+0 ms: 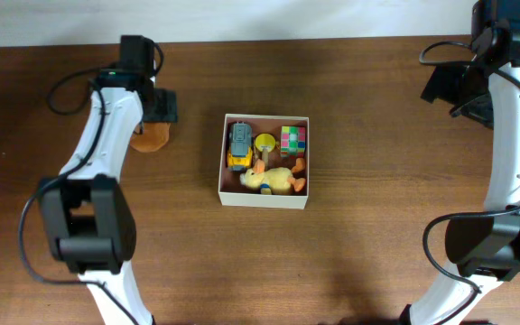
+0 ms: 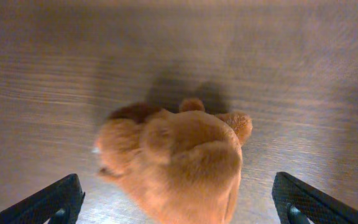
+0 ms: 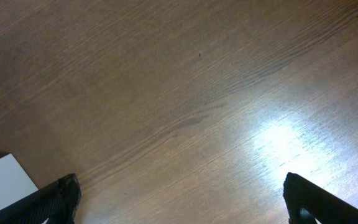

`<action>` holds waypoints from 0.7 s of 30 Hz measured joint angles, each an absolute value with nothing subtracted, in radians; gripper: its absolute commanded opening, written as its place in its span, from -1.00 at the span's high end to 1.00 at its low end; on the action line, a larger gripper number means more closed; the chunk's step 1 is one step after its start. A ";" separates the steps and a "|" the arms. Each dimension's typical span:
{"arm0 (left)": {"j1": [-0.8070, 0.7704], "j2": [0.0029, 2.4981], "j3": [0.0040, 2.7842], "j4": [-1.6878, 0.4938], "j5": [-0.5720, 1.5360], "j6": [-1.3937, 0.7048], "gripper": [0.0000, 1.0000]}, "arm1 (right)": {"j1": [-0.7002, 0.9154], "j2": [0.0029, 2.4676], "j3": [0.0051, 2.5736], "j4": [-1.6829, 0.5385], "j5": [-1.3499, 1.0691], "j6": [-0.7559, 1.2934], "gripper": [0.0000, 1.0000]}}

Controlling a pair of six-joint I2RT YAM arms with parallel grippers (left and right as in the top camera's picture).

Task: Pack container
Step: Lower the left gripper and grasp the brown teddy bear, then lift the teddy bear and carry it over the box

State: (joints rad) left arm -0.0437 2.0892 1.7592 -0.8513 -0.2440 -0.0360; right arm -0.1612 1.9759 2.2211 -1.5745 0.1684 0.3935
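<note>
The container, a square white-walled box, sits at the table's middle. It holds a yellow toy truck, a yellow round toy, a colourful cube and a yellow plush duck. An orange-brown plush toy lies on the table left of the container. My left gripper hangs over it, open, and the plush lies between the wide-spread fingers in the left wrist view. My right gripper is open and empty over bare wood at the far right.
A white corner of the container shows at the lower left of the right wrist view. The arms' bases stand at the front left and front right. Black cables trail near the left arm.
</note>
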 measured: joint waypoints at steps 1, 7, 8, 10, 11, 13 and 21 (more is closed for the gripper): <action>-0.044 2.105 1.759 -0.851 -0.244 -0.033 -0.87 | -0.161 1.976 2.221 -1.575 0.168 0.393 -0.97; -0.044 2.186 1.759 -0.851 -0.249 -0.016 0.01 | -0.161 1.976 2.221 -1.575 0.168 0.393 -0.97; -0.044 2.188 1.759 -0.851 -0.252 -0.015 0.09 | -0.161 1.976 2.221 -1.575 0.168 0.393 -0.97; -0.044 2.188 1.760 -0.847 -0.252 -0.008 0.25 | -0.161 1.976 2.221 -1.575 0.168 0.393 -0.97; -0.044 2.188 1.760 -0.846 -0.252 -0.007 0.31 | -0.161 1.976 2.221 -1.575 0.168 0.393 -0.97; -0.044 2.188 1.760 -0.844 -0.252 -0.008 0.49 | -0.161 1.976 2.221 -1.575 0.168 0.393 -0.97; -0.047 2.188 1.769 -0.863 -0.252 -0.004 0.96 | -0.162 1.976 2.221 -1.575 0.168 0.393 -0.97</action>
State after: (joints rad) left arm -0.0471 2.1883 1.7687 -0.8631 -0.2516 -0.0044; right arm -0.1616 1.9759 2.2211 -1.5745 0.1684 0.3931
